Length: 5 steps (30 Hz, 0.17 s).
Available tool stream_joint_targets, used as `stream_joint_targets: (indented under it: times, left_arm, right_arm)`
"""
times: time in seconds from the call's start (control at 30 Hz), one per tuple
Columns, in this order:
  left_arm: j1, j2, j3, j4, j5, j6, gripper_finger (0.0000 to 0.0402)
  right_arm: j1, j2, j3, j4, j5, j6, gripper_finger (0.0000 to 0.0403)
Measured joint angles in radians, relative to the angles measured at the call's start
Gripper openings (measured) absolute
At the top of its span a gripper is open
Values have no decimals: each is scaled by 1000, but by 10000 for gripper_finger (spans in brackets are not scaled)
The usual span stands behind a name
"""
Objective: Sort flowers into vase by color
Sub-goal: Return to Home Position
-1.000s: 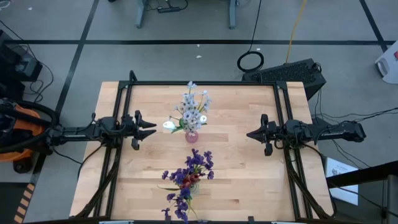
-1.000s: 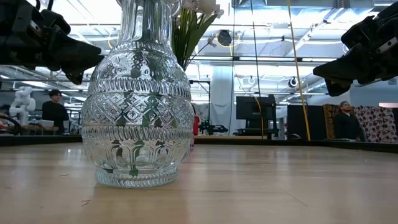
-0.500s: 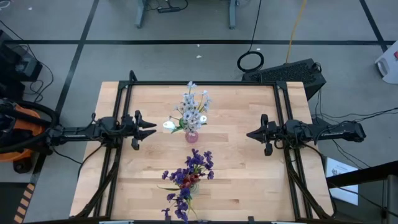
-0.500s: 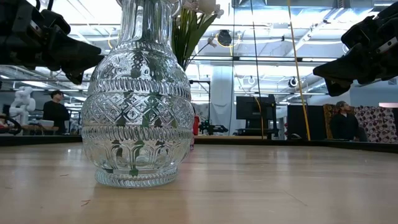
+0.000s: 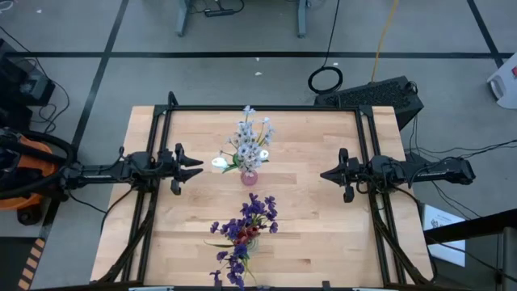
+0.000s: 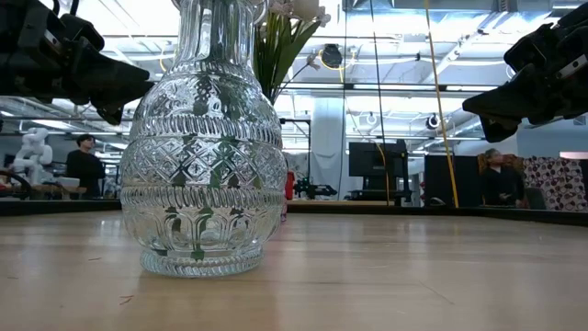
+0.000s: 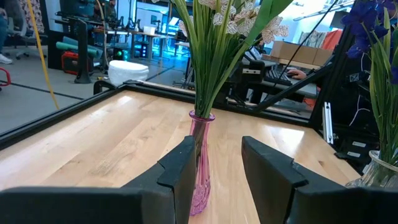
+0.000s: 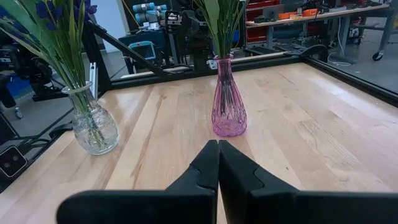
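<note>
A slim pink glass vase [image 5: 249, 177] stands mid-table and holds pale lavender-white clusters and white tulip buds [image 5: 249, 144]; it also shows in the right wrist view [image 8: 228, 106] and the left wrist view [image 7: 200, 163]. A clear cut-glass vase [image 6: 204, 156] near the front edge holds dark purple clusters and dark red buds [image 5: 246, 229]. My left gripper [image 5: 199, 167] hovers open at the table's left, its fingers pointing at the pink vase. My right gripper [image 5: 323, 175] hovers shut at the table's right, empty.
A black frame [image 5: 258, 109] runs along the table's far edge and both sides. Bare wood lies between each gripper and the vases. People stand in the room beyond the table [image 6: 83, 165].
</note>
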Motion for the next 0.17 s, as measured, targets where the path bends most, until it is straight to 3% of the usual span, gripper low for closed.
stream_joint_targets:
  times: [0.17]
  left_arm:
    - [0,0,0,0,0,0,136]
  right_arm:
    - [0,0,0,0,0,0,0]
